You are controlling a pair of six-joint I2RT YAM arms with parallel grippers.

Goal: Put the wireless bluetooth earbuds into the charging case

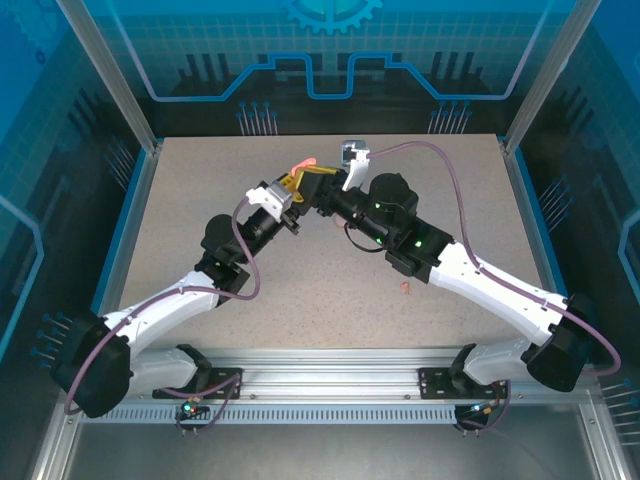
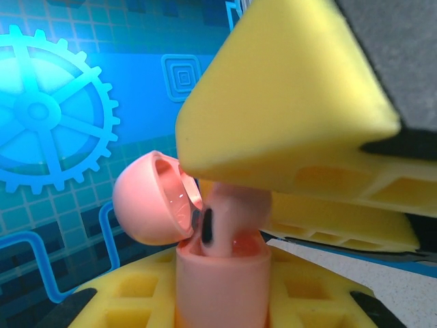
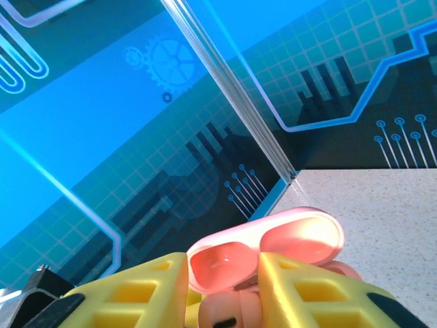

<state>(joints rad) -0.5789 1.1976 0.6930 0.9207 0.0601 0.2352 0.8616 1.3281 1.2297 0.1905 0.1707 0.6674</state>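
On the table [image 1: 300, 300] lies one earbud [image 1: 404, 288]; one case [image 2: 222, 294] holds another earbud [image 2: 235, 208].

A speckled beige surface [image 1: 200, 220] lay inside an enclosure, edged with a thin blue border [image 1: 128, 215]. Translucent blue wall panels [image 1: 420, 50] printed with circuit traces and a pale gear motif [image 1: 333, 12] closed the back and sides. Slanted aluminium posts [image 1: 105, 70] framed the corners, and a slotted aluminium rail [image 1: 330, 385] ran along the near edge. Lighting was even and bright.
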